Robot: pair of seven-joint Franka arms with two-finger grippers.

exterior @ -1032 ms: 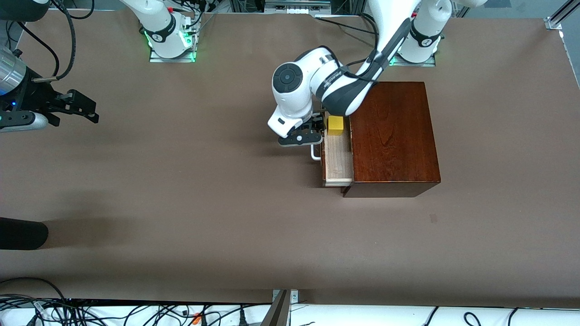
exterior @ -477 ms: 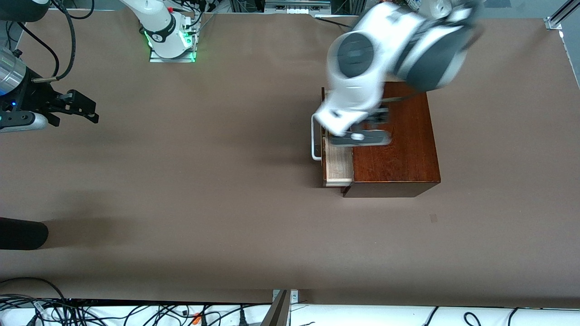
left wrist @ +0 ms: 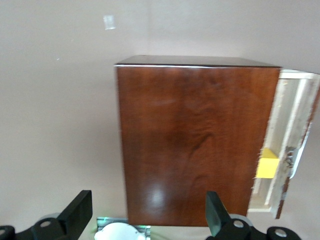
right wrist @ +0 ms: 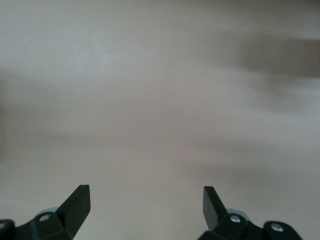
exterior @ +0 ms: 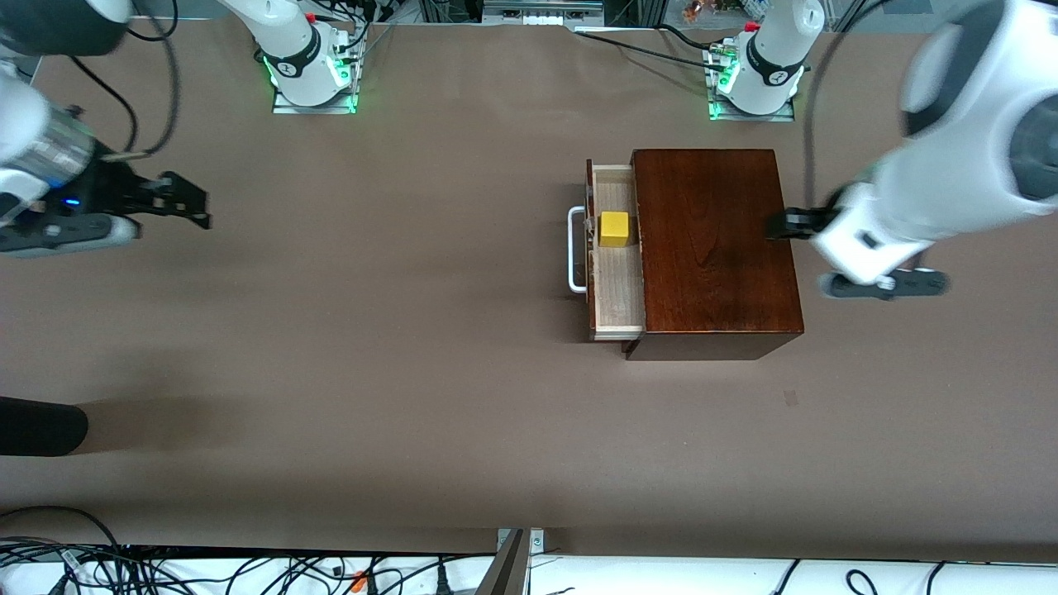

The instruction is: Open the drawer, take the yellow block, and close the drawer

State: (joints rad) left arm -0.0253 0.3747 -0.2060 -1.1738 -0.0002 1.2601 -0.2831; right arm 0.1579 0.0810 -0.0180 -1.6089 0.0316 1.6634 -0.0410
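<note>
The right gripper (exterior: 186, 202) hangs over bare table (exterior: 372, 347) well apart from the wooden box (exterior: 715, 248), toward the right arm's end; its jaws are spread wide with nothing between them, and its wrist view shows only the two dark fingertips (right wrist: 77, 202) over plain brown surface.

Next comes the drawer (exterior: 616, 273), pulled partly out of the box on the side facing the right arm's end. Its white U-shaped handle (exterior: 574, 252) stands out from a dark front panel, and the inside is pale light wood. The yellow block (exterior: 614, 229) sits in the drawer on that pale floor, close to the box's edge: a small bright yellow cube with clean flat faces, upright, touched by neither gripper. The box itself is dark reddish-brown with a glossy, visibly grained top.

The left gripper (exterior: 789, 225) is up in the air over the box's edge on the left arm's end, jaws spread and empty. Its wrist view looks down on the box top (left wrist: 195, 140), with the open drawer (left wrist: 285, 150) and the yellow block (left wrist: 267, 163) showing past the box's edge.
</note>
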